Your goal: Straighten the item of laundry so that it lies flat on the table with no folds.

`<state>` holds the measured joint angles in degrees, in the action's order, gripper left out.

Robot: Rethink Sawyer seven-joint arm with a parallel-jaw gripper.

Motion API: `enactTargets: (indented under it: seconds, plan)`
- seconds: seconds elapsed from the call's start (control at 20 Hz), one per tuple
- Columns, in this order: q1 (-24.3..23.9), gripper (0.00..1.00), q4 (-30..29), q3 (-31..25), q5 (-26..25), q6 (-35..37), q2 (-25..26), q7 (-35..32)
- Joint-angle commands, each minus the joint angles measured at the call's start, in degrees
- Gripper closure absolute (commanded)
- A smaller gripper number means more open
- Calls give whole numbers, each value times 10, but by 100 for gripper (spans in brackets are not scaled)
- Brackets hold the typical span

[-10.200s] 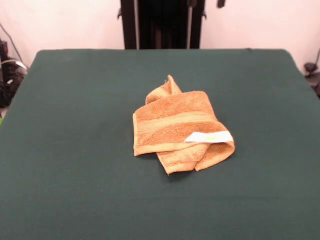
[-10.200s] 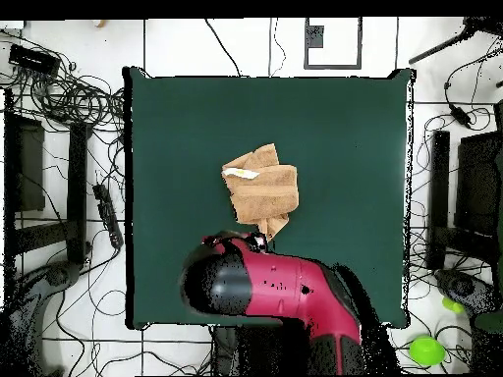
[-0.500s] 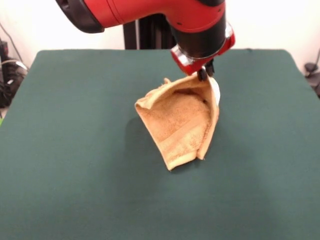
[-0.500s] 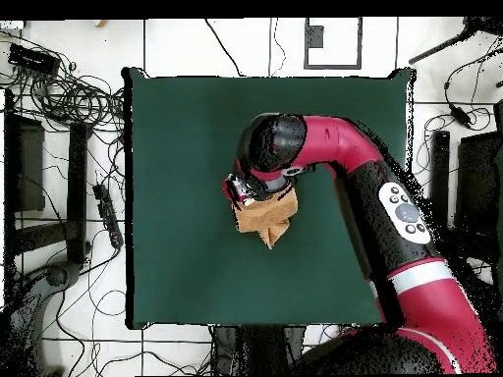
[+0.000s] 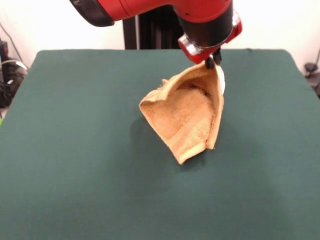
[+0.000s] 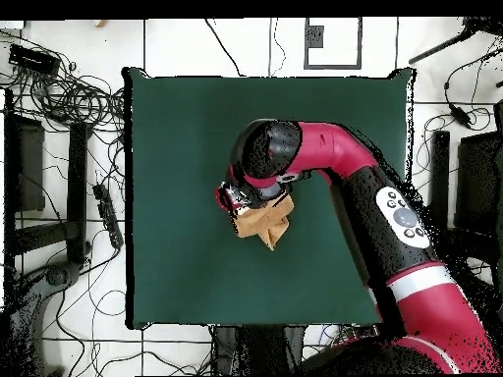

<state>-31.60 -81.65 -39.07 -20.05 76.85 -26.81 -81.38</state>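
While overhead hides it, hand [image 5: 214, 62] pinches towel [image 5: 187, 117] corner.

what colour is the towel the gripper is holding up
Orange-tan, the towel pinched by the gripper; clearest in the front view.

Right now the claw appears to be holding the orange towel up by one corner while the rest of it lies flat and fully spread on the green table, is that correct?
Not quite. The claw does hold the towel up by one corner, but the rest is not flat: the front view shows it hanging folded, only its lower tip meeting the green table.
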Motion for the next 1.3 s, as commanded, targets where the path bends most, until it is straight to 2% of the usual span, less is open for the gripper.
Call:
enactTargets:
  seconds: [0.05, 0.35, 0.7, 0.9, 1.05, 1.3]
  plan:
    - [19, 100, -132, 27, 76, 19, -52, -116]
    - [43, 100, -198, 50, 135, 30, -134, -162]
    - [62, 100, -213, 77, 157, 41, -175, -144]
    - [59, 100, -203, 92, 121, 32, -184, -105]
    - [52, 100, -182, 97, 93, 22, -170, -70]
    - [45, 100, -163, 92, 53, -44, -153, -24]
